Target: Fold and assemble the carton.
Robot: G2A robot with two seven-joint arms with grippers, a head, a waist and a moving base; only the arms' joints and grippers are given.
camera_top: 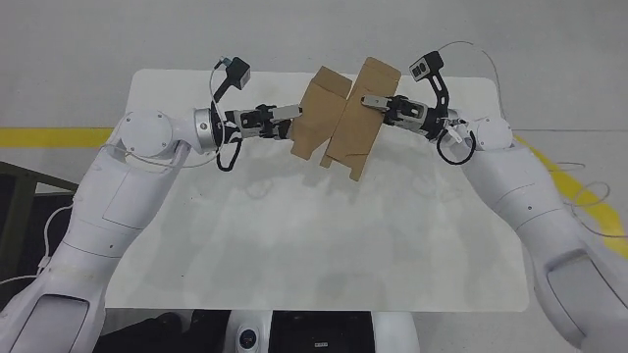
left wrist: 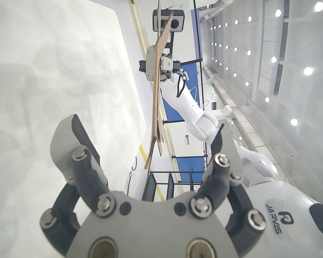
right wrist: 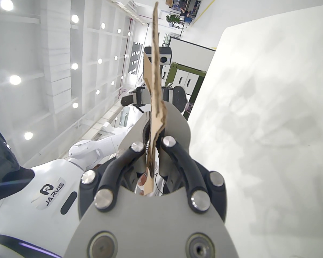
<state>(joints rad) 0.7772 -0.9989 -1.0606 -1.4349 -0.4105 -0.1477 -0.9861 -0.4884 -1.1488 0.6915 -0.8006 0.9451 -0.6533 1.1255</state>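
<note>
One flattened brown carton [camera_top: 343, 118], held in the air over the far half of one white table [camera_top: 294, 255]. Two grippers: right gripper [camera_top: 373, 103] clamped tight on the carton's edge; left gripper [left wrist: 148, 126] spread wide, empty, just beside the opposite edge.

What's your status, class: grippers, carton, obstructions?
Right gripper shut on carton, held above table. Left gripper open at carton's edge. Nothing blocking.
</note>
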